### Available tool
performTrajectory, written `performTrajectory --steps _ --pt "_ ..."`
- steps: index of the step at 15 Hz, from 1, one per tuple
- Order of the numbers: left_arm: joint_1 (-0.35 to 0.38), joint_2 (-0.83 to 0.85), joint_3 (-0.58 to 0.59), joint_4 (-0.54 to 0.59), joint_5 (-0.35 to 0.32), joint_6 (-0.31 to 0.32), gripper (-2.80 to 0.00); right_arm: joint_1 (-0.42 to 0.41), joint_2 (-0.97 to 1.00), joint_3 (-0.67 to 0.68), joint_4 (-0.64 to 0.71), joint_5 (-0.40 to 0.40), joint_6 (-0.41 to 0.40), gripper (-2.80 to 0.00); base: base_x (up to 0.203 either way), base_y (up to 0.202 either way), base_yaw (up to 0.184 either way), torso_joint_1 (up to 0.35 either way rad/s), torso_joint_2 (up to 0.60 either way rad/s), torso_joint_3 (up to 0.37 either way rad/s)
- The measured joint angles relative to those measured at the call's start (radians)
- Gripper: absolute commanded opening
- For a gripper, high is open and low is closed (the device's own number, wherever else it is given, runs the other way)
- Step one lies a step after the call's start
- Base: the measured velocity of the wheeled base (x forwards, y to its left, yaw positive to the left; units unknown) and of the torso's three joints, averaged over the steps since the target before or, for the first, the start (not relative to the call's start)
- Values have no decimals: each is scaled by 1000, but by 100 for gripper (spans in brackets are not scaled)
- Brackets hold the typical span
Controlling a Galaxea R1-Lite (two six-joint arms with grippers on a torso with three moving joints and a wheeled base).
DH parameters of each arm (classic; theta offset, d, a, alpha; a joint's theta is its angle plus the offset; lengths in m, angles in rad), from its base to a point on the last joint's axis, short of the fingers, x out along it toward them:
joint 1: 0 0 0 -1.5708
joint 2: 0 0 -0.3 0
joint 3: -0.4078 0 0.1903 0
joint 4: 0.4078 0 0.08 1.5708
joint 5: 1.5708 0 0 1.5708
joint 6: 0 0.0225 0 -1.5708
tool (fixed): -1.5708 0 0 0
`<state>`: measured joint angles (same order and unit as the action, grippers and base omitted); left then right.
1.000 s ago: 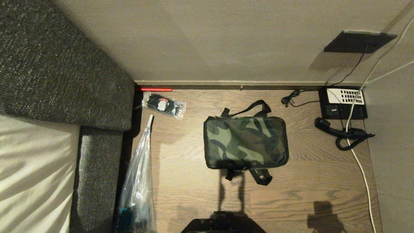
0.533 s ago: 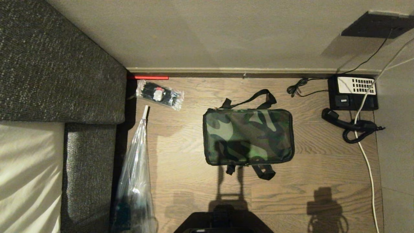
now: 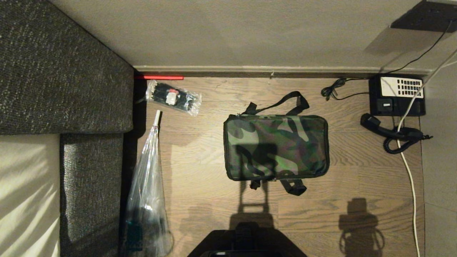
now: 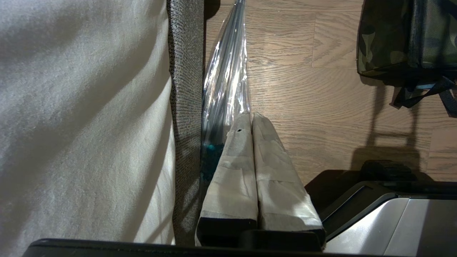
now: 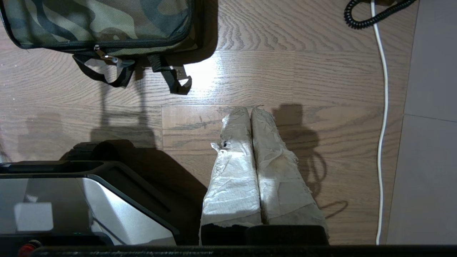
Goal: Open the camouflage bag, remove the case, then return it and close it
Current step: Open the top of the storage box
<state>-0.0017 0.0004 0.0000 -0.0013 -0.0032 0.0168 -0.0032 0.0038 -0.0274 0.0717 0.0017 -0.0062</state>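
Wood-grain floor [image 3: 200, 171] set against a plain beige wall [image 3: 228, 32], seen from above. The camouflage bag [image 3: 275, 146] lies flat near the middle of the floor, zipped shut, its black straps [image 3: 276, 103] trailing at the wall side and the near side. Along the robot's left runs a dark woven headboard [image 3: 64, 75] with pale bedding [image 3: 25, 192] beside it; a long clear folded umbrella [image 3: 148, 185] lies on the floor close to that edge, and a small clear packet [image 3: 174, 97] of black items sits near the wall corner, just beside a thin red strip [image 3: 159, 77]. At the far right stands a black telephone [image 3: 396, 95], handset [image 3: 389, 132] off and lying on the floor, with a white cable [image 3: 410, 178] running past it. The left tool [image 4: 251, 117] hangs above the floor's left edge beside the umbrella, padded fingers pressed together and empty; the right tool [image 5: 250, 111] hangs over bare wood near the bag's front straps, likewise closed on nothing. The case is not visible, presumably inside the bag.
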Motion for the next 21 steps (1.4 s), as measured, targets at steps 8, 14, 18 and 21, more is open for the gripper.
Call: performTrajectory --steps 8,14,18,21 --pt "0 0 0 0 0 0 -280 0 0 0 0 0 0 -280 0 0 0 0 0 0" --pt "0 0 0 0 0 0 -280 0 0 0 0 0 -1 -280 0 0 0 0 0 0" --pt "0 0 0 1 -1 1 -280 0 0 0 0 0 0 -280 0 0 0 0 0 0" --pt "0 0 0 0 -1 1 -280 0 0 0 0 0 0 -280 0 0 0 0 0 0"
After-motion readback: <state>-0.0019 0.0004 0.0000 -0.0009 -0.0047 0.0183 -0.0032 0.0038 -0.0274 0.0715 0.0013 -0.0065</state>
